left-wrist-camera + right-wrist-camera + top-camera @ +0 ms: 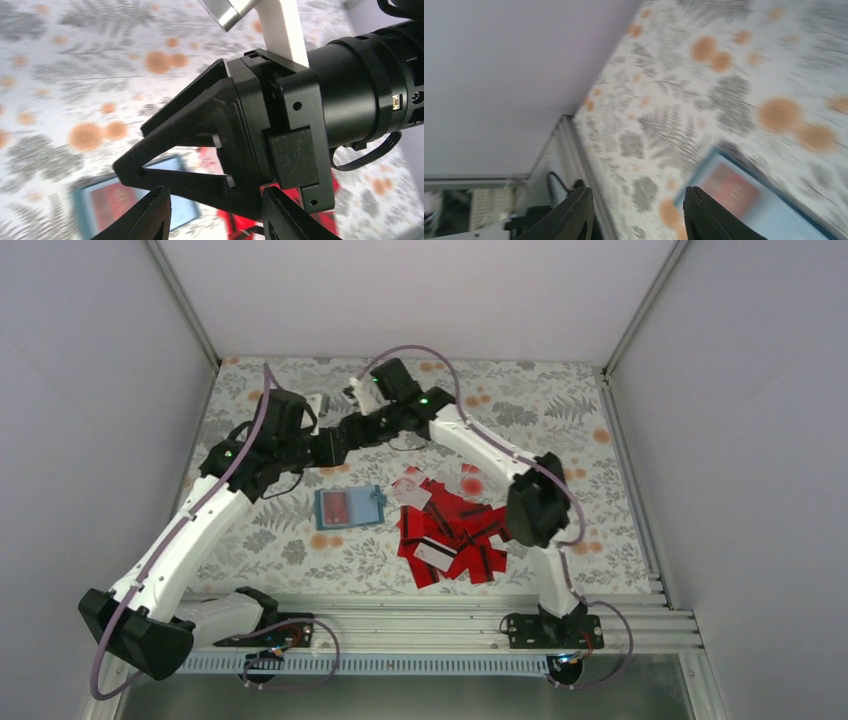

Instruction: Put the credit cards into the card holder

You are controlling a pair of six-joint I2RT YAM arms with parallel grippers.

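The teal card holder (348, 507) lies open on the flowered table with a red card in its left pocket; it shows blurred in the left wrist view (125, 200) and in the right wrist view (744, 200). A heap of red credit cards (450, 535) lies just right of it, some with black stripes, a few white. Both grippers hover above the table behind the holder, close together. My left gripper (338, 448) (215, 192) is open and empty, and the right gripper's black body fills its view. My right gripper (365, 428) (636, 190) is open with nothing between its fingers.
White walls close in the table on the left, back and right. A metal rail (430, 620) runs along the near edge by the arm bases. The right arm's elbow (535, 505) hangs over the right side of the card heap.
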